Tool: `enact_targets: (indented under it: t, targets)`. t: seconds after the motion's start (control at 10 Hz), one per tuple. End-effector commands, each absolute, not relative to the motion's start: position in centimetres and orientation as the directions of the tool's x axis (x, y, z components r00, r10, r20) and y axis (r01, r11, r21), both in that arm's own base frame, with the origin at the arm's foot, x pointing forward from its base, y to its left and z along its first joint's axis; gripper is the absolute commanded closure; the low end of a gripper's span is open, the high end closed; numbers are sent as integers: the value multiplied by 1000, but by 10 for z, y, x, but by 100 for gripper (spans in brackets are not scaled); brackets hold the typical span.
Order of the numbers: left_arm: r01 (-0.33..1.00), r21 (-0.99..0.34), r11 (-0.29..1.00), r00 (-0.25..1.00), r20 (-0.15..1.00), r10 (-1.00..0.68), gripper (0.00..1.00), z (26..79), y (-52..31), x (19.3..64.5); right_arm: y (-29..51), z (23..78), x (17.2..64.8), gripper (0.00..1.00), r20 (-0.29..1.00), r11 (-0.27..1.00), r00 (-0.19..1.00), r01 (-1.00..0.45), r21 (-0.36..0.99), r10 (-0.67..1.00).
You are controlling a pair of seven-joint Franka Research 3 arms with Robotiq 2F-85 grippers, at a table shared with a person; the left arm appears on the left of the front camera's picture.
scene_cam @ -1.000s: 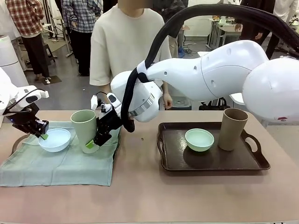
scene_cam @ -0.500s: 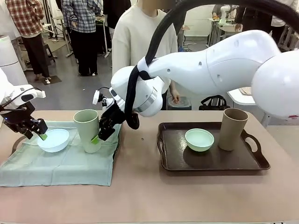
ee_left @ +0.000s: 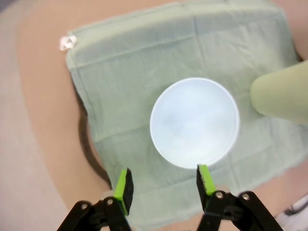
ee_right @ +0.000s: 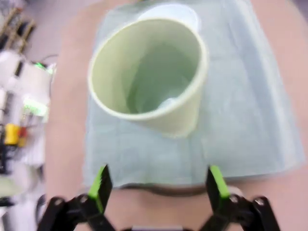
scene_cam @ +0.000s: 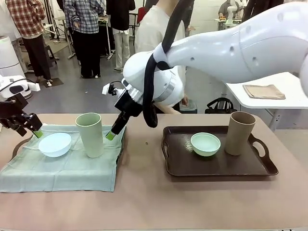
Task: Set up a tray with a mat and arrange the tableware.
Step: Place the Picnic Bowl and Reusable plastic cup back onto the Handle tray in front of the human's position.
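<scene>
A pale blue bowl (scene_cam: pixel 55 144) and a pale green cup (scene_cam: pixel 91 134) stand upright on a green mat (scene_cam: pixel 62 168) at the table's left. My left gripper (scene_cam: pixel 34 130) hangs open just left of the bowl, off its rim. From the left wrist, the bowl (ee_left: pixel 195 122) lies past the open gripper (ee_left: pixel 166 185), the cup (ee_left: pixel 281 94) at the right. My right gripper (scene_cam: pixel 112 133) is open beside the cup, apart from it. The right wrist looks down into the cup (ee_right: pixel 154 72) beyond the open gripper (ee_right: pixel 156 185). A mint green bowl (scene_cam: pixel 205 143) and a tan-brown cup (scene_cam: pixel 239 133) stand in the brown tray (scene_cam: pixel 216 168).
A dark curved edge (scene_cam: pixel 17 146) peeks out from under the mat's left side. A person stands at the far side behind my right arm. A white side table (scene_cam: pixel 269 98) with a folded tan cloth stands at the back right.
Both grippers have come off the tableware and pulled back: the left one up and left from the blue bowl, the right one up and right from the green cup, which now stands upright.
</scene>
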State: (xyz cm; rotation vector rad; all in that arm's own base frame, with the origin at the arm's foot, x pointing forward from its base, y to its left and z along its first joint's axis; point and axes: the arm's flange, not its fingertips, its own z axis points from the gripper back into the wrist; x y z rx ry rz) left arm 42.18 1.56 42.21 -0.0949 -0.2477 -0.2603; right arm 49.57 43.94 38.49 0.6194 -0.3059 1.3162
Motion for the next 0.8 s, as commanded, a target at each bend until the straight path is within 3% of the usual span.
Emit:
enact_targets:
  t: [0.0, 0.3, 0.5, 0.7]
  targets:
    - [364, 1, 932, 901, 253, -352, 30, 447, 6, 402, 422, 441, 469, 0, 364, 360, 444, -891, 276, 819]
    - [421, 110, 900, 857, 276, -435, 30, 491, -20, 384, 395, 500, 448, 0, 163, 608, 642, -765, 214, 750]
    - [326, 131, 936, 886, 304, -351, 30, 524, -39, 382, 386, 533, 423, 0, 42, 682, 692, -719, 137, 721]
    - [227, 91, 970, 907, 343, -244, 30, 551, -44, 381, 382, 552, 405, 0, 18, 710, 714, -699, 92, 700]
